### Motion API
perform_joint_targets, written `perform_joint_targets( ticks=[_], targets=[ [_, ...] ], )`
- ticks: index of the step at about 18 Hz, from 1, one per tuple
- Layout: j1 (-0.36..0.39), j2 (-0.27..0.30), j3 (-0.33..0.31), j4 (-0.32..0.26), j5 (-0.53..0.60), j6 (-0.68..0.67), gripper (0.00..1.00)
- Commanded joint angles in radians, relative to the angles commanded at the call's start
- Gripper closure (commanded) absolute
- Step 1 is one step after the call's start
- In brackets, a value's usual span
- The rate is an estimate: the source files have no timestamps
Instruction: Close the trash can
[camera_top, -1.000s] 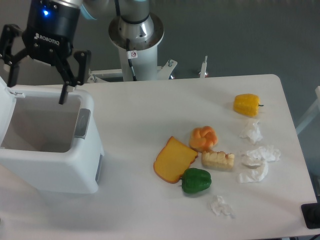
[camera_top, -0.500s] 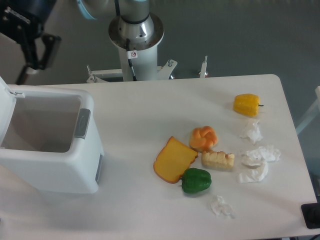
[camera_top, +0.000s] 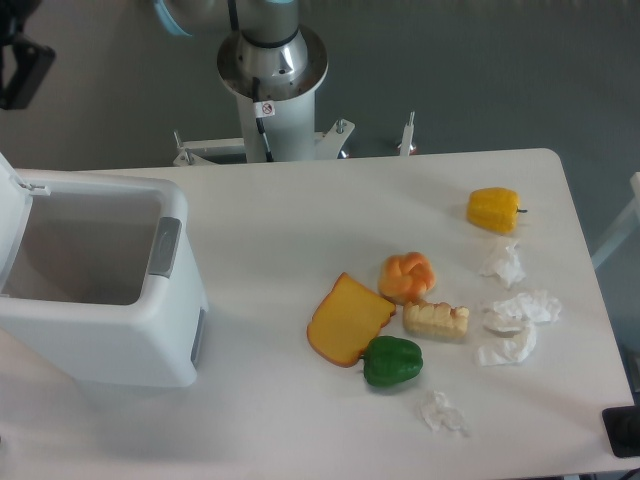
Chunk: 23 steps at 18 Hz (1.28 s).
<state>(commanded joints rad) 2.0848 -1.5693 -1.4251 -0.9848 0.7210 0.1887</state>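
one black gripper (camera_top: 18, 60) corner shows at top left, mostly cropped; can't tell how wide its jaws stand, touching nothing. trash can (camera_top: 110, 310) sits at the table's (camera_top: 300, 210) left end, lid (camera_top: 10, 225) up (open). well right: bread slice (camera_top: 347, 320), green pepper (camera_top: 392, 362), bun (camera_top: 408, 276), yellow pepper (camera_top: 494, 209), crumpled tissues (camera_top: 518, 320).

White trash can (camera_top: 100, 330) with grey latch (camera_top: 165, 246), white table (camera_top: 330, 210), green pepper (camera_top: 392, 361)
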Motion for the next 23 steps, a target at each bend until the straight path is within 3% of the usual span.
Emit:
perform_joint_targets(
  ticks=[6,10,23],
  targets=[
    [-0.046,-0.005,0.0,0.002,-0.018,0.006,0.0],
    [-0.058,-0.02,0.002,0.023,-0.094,0.012,0.0],
    [-0.118,-0.058,-0.014,0.02,-0.094,-0.002,0.0]
  ],
)
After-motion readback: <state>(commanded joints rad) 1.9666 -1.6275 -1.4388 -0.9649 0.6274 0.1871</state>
